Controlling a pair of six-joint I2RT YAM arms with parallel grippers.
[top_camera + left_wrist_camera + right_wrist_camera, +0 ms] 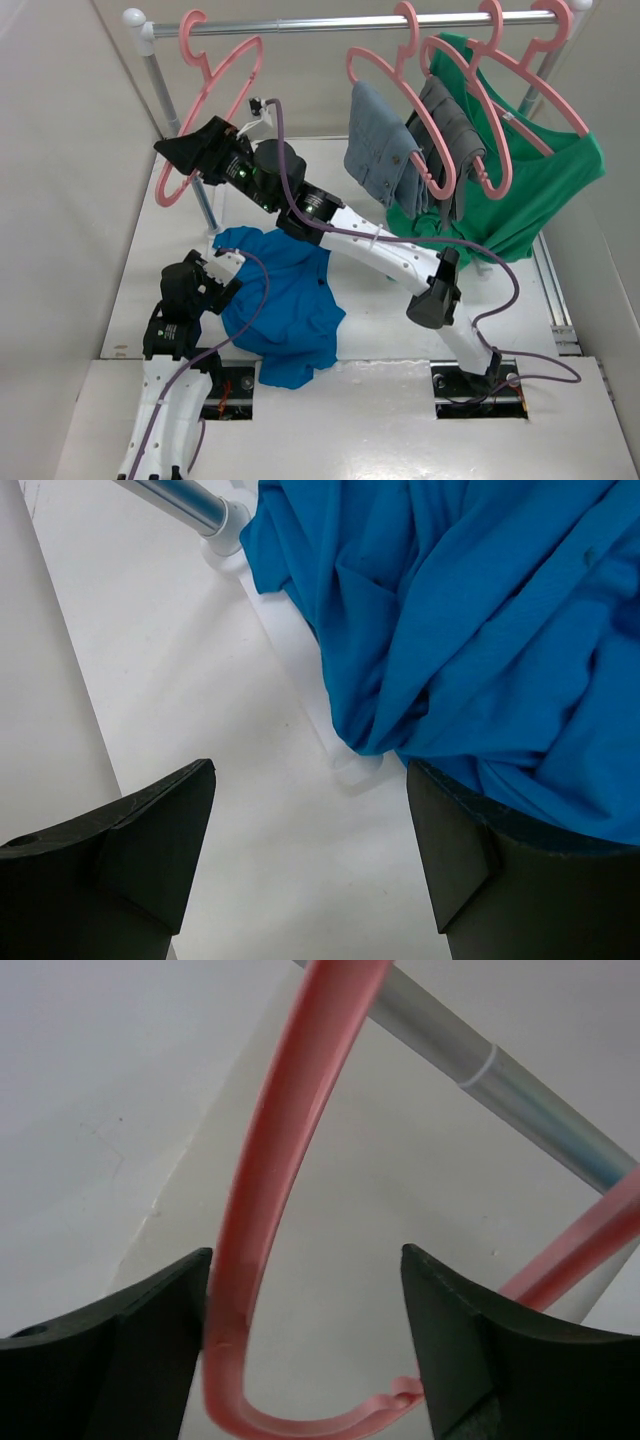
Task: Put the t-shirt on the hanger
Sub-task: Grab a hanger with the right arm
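R end effector (pixel 305 1290) wide, straddling pink hanger (pixel 268 1160) corner at 10 o'clock: close square on bar, lift w/o twisting; blue t-shirt (pixel 285 310) heaped on worktop (pixel 385 340) at 7 o'clock, against wide-open L end effector (pixel 310 820).

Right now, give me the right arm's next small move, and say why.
Probably shut the right gripper on the hanger. In the right wrist view the pink frame's lower curve sits between the open fingers, not yet clamped. The t-shirt lies crumpled on the table beside the open left gripper, so securing the hanger seems to come first.
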